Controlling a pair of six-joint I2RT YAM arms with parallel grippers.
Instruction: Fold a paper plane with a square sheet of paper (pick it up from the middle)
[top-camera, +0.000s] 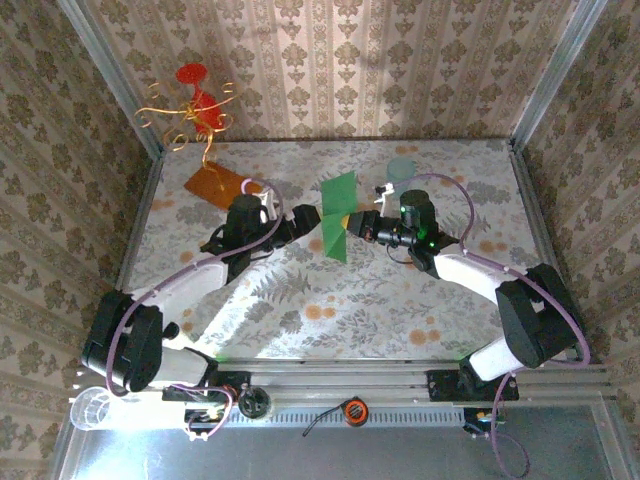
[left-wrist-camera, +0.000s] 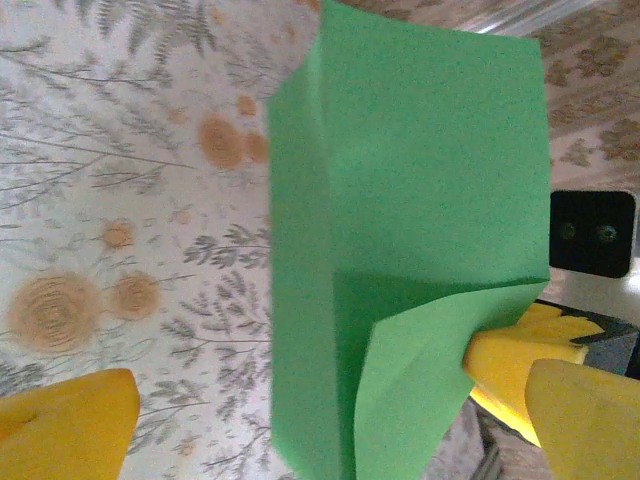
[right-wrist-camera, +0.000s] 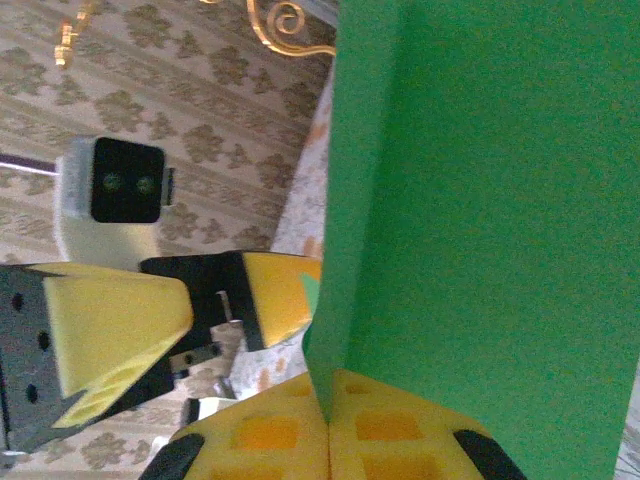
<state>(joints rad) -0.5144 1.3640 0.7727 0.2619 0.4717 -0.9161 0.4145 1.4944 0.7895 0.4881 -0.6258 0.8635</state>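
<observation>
The right gripper (right-wrist-camera: 328, 405) pinched the green folded paper plane (right-wrist-camera: 480, 200) by its crease to hold it upright beside the wide-open left gripper (right-wrist-camera: 200, 320).

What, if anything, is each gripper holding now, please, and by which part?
The right gripper pinches the paper plane at its centre crease; the left gripper is open, holding nothing.
</observation>
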